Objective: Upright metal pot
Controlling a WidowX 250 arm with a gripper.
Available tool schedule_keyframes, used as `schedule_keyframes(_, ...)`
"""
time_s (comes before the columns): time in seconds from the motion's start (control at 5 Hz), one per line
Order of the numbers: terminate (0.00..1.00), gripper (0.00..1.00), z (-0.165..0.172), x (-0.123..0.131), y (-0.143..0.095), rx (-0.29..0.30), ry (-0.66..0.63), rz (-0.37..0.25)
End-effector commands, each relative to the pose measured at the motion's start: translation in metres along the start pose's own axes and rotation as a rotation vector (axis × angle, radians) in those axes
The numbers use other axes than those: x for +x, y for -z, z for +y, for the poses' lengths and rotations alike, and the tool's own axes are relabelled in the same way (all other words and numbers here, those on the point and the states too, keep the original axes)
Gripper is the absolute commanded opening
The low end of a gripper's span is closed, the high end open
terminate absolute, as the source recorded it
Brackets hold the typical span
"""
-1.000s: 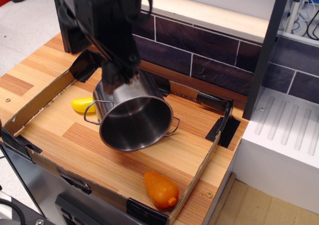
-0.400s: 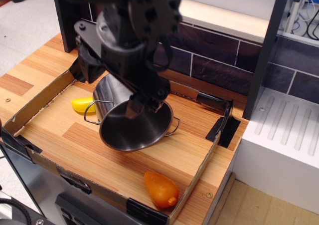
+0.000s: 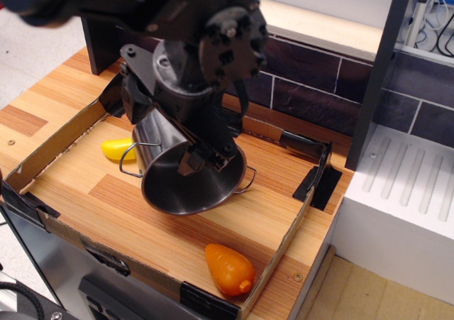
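I have the tool [image 3: 204, 160] at the upper rim of the metal pot [image 3: 186, 174], which lies tipped; whether it grips, I cannot tell. Next I need a firm pinch, then rotate upright.

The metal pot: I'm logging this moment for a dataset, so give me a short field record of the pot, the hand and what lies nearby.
pot: metal pot on its side, mouth toward the camera
hand: hand at the pot's upper rim; grip state unclear
surface: wooden board inside a low cardboard tray
left of pot: yellow plastic vegetable
front: orange plastic carrot, apart from the pot
task status: pot not yet upright
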State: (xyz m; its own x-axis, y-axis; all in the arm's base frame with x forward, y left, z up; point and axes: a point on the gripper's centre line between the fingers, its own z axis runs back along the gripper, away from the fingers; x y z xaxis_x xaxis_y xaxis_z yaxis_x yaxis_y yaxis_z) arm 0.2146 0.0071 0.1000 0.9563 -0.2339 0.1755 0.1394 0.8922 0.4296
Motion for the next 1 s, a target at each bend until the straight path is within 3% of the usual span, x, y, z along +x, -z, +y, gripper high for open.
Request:
schedule_keyframes(0.0,0.00,1.00,0.008,0.000,0.011,0.027,0.025,-0.014)
schedule_keyframes(0.8,0.00,1.00,0.006,0.003,0.029,0.058,0.013,-0.008)
